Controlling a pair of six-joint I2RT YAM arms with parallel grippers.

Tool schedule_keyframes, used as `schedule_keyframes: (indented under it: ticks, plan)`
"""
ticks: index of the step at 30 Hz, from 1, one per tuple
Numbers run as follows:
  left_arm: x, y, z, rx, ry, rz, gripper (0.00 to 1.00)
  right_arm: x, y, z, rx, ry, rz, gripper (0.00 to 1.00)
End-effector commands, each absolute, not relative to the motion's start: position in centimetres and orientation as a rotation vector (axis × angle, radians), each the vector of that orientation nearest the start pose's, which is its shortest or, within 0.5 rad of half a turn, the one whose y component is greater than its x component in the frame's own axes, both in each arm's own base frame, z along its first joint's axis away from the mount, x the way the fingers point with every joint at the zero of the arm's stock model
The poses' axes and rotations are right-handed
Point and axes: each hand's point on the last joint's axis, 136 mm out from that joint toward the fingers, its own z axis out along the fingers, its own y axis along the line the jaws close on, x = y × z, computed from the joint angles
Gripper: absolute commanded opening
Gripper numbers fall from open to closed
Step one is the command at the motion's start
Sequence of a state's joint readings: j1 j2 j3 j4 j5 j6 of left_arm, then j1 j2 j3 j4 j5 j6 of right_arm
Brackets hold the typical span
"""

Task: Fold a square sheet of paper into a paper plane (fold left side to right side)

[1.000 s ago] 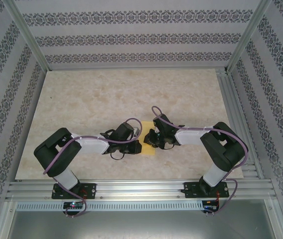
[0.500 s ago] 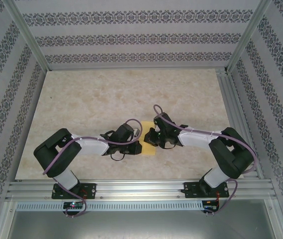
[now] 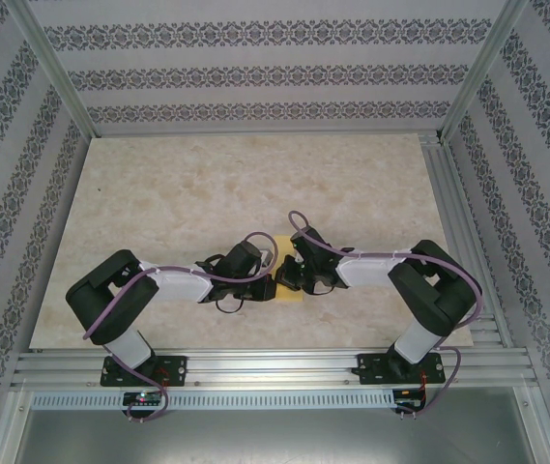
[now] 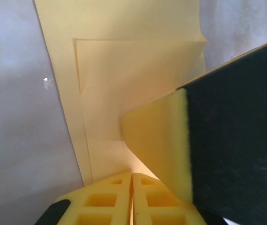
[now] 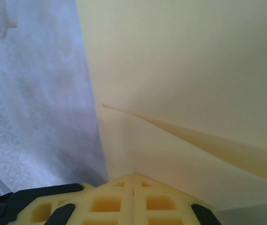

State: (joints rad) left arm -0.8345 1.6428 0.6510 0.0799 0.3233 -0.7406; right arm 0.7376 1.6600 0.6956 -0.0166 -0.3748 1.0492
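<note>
Moved leftward: right gripper; it and left gripper clench one square sheet of paper.

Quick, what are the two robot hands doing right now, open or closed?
Left gripper: shut, tips against the yellow paper; a pinch cannot be told.
Right gripper: shut, tips against the same paper.

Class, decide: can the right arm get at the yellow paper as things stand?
Likely yes: the right gripper, jaws shut, sits right at the partly folded yellow paper, nothing between them, though the left gripper crowds close beside it.
</note>
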Motion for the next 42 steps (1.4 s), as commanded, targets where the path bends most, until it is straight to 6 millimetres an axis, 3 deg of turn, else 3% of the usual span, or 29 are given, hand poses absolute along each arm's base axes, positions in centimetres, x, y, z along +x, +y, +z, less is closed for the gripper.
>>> schedule_keyframes:
  ticks: [1,7,13,24,36,39,42]
  plan:
    - [19.2,-30.0,0.0,0.285,2.802,-0.9,0.12,21.8,28.3,0.2,0.271,2.904,0.982,0.05]
    - [19.1,-29.8,-0.1,0.282,2.809,-0.888,0.11,21.7,26.4,-0.9,0.261,2.93,0.898,0.05]
    - [18.9,-29.7,-0.4,0.282,2.819,-0.885,0.11,23.3,24.6,-1.1,0.129,2.885,0.767,0.05]
    - [18.6,-29.3,-0.7,0.275,2.83,-0.872,0.1,24.5,23.0,-0.6,0.082,2.804,0.773,0.06]
    - [18.5,-29.3,-0.7,0.274,2.828,-0.873,0.1,26.5,19.0,-0.4,0.147,2.758,0.729,0.06]
    - [18.5,-29.5,-0.5,0.28,2.822,-0.879,0.1,27.1,18.1,0.3,0.16,2.752,0.718,0.06]
    - [18.6,-29.7,-0.3,0.281,2.813,-0.887,0.1,27.4,17.8,2.2,0.151,2.717,0.72,0.07]
